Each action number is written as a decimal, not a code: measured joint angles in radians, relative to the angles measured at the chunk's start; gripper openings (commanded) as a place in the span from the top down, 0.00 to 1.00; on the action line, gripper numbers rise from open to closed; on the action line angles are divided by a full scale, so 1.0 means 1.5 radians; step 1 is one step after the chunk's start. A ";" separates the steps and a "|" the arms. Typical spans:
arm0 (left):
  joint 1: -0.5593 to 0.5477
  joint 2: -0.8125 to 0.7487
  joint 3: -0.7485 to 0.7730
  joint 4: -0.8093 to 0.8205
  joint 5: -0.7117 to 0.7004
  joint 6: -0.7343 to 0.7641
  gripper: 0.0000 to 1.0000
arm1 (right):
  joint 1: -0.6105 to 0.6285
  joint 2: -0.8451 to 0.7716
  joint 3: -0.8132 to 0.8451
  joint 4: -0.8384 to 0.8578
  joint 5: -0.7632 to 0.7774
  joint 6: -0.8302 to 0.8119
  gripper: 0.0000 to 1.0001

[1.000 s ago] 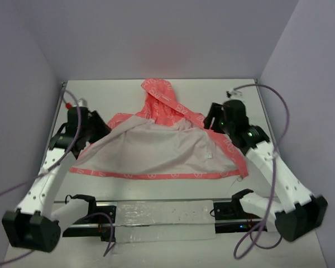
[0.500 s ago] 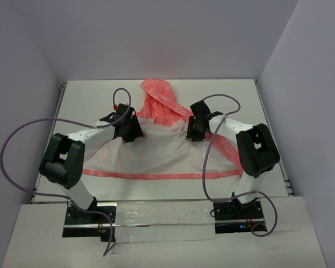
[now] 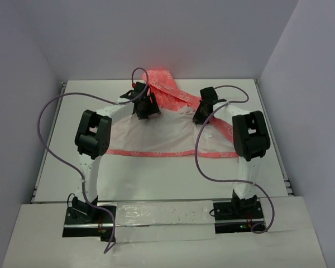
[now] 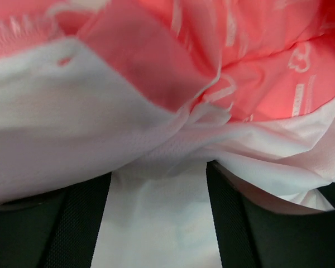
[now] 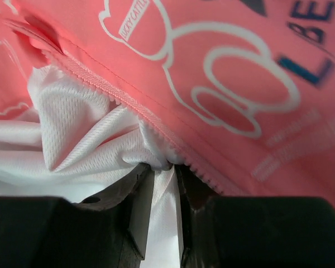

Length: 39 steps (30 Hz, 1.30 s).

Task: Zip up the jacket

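Observation:
The coral-pink jacket (image 3: pixel 167 131) lies spread open on the table with its pale lining up and its hood (image 3: pixel 162 79) at the far side. My left gripper (image 3: pixel 147 109) is at the collar's left side. In the left wrist view its jaws stand wide apart (image 4: pixel 157 174), with white lining (image 4: pixel 156 223) lying loose between them and pink fabric (image 4: pixel 257 72) bunched ahead. My right gripper (image 3: pixel 200 116) is at the collar's right side. In the right wrist view (image 5: pixel 166 167) its jaws stand narrow, pinching a fold of mesh lining (image 5: pixel 84 128) beside the pink zipper teeth (image 5: pixel 156 125).
The white table (image 3: pixel 156 176) is walled on the left, right and far sides. Purple cables (image 3: pixel 50 125) loop off both arms above the table. A clear plastic strip (image 3: pixel 162 218) lies along the near edge between the arm bases.
Both arms moved down and inward to the jacket's collar by the hood. The jacket shifted towards the far side. The left jaws widened; the right jaws narrowed onto the lining.

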 measured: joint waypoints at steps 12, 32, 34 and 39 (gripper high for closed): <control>0.065 -0.315 -0.131 -0.066 -0.053 0.046 0.19 | -0.002 -0.308 -0.119 0.027 -0.009 -0.073 0.40; 0.403 -0.532 -0.502 0.004 0.014 -0.017 0.10 | 0.036 -0.428 -0.314 0.073 -0.018 -0.051 0.34; 0.393 -0.508 -0.502 0.012 -0.014 0.000 0.09 | 0.036 -0.428 -0.314 0.076 -0.017 -0.051 0.34; 0.347 -0.471 -0.492 0.017 -0.073 0.045 0.07 | 0.036 -0.423 -0.314 0.077 -0.016 -0.049 0.34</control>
